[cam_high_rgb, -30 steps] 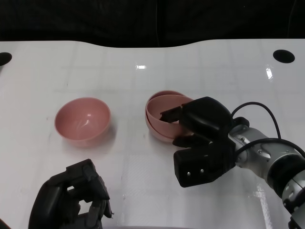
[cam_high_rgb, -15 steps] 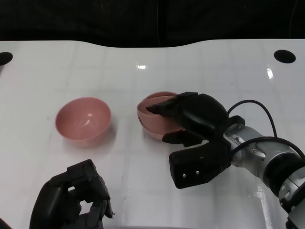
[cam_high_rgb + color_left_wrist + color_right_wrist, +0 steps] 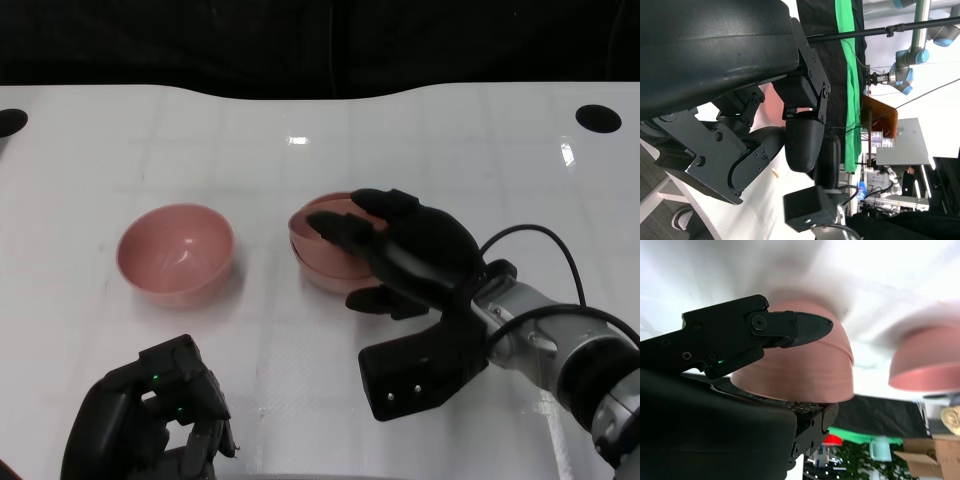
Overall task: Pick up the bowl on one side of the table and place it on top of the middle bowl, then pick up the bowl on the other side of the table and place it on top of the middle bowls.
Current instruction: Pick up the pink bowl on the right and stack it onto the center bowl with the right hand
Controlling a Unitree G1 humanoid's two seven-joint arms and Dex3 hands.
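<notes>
Right robot hand (image 3: 400,250): fingers spread over the near rim of the stacked bowls (image 3: 318,245) at mid-worktop (image 3: 450,140); we cannot tell whether it grips or only touches them. We see the top bowl nested in the middle one, slightly tilted. Left robot hand (image 3: 150,420): fingers curled in, holding nothing, low at the near edge. The left bowl (image 3: 175,252) sits upright beyond it, well apart from the stack.
</notes>
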